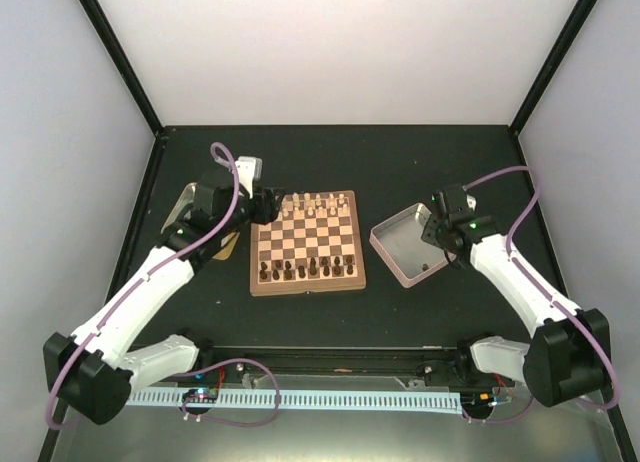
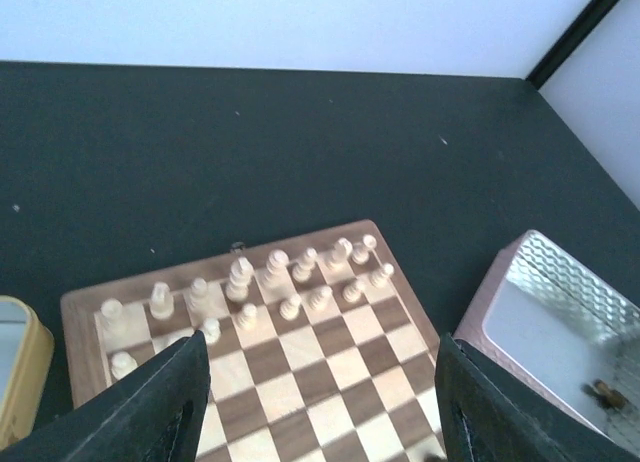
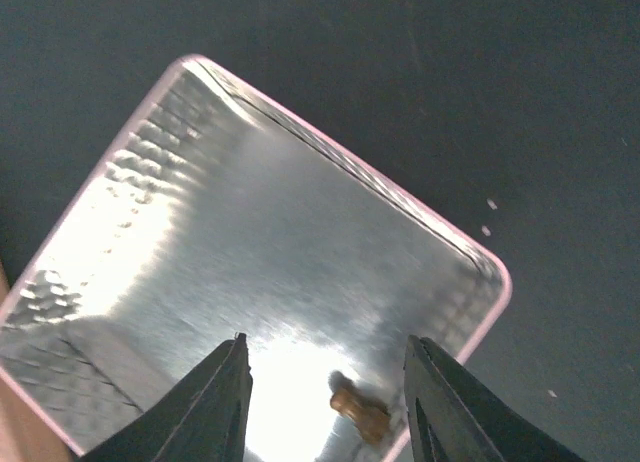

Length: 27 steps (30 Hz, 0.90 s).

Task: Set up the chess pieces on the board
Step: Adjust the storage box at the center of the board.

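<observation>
The board (image 1: 305,244) lies at the table's middle. Several dark chess pieces (image 1: 306,271) stand on its two near rows, and pale pieces (image 1: 315,204) fill the far rows. One more dark piece (image 3: 358,408) lies on its side in the silver tin (image 3: 150,162), close to the middle of the tin's near right side. My right gripper (image 3: 325,412) hangs open high over the tin, farther back than the piece, with neither finger touching it. At the board's far left corner my left gripper (image 2: 320,347) stands open and holds nothing; below it are the pale pieces (image 2: 240,279).
The silver tin (image 1: 405,247) sits to the right of the board, with a small gap between them. Left of the board, a gold tin (image 1: 226,246) lies partly under my left arm. Black frame posts and pale walls close in the table.
</observation>
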Available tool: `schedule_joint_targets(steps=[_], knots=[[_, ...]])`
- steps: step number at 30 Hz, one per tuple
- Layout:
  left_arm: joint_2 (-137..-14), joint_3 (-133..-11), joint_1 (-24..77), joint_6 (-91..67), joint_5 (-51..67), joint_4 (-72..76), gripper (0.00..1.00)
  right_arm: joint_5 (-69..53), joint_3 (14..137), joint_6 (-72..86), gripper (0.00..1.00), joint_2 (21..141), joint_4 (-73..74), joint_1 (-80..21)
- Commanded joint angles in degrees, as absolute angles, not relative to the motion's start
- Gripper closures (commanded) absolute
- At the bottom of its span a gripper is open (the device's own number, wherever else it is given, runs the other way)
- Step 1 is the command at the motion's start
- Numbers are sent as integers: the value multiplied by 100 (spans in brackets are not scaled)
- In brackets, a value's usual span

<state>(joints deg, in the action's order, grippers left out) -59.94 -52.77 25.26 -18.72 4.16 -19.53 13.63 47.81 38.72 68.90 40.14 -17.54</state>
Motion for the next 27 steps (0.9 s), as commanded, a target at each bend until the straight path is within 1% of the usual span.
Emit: schedule_joint_targets(steps=[1,4,6,8,11,14,17,20,23,27], knots=[[-6413,-5615,2409,-1534,41,-1345,36,1113,5283,4043,57,7423,3998,-1722],[-6663,-5647,2391,-1306,151,-1165,35,834,5640,4252,53,7960,4104,-1723],[-6774,-5693,2390,-1084,156,-1161,35,354,5807,4385,49,8257,3931,-1725],[-6794,-5696,2348,-1033,74,-1166,34,-19,6046,4432,42,8542,3726,-1723],[-6781,-5654,2219,-1045,24,-1168,34,-191,6463,4491,35,8984,3390,-1723],[-6780,-5654,2111,-1023,-8,-1248,33,-271,7009,4524,32,9550,3364,-1722],[-6755,-5677,2037,-863,-32,-1378,33,-107,7502,4695,32,10121,3666,-1722],[-6704,-5649,1981,-696,-154,-1446,33,127,7820,4788,36,10543,4081,-1725],[-6665,-5599,1934,-634,-161,-1411,33,213,7840,4702,42,10654,4164,-1723],[-6668,-5566,1912,-720,-133,-1377,32,261,7806,4543,45,10769,4254,-1723]])
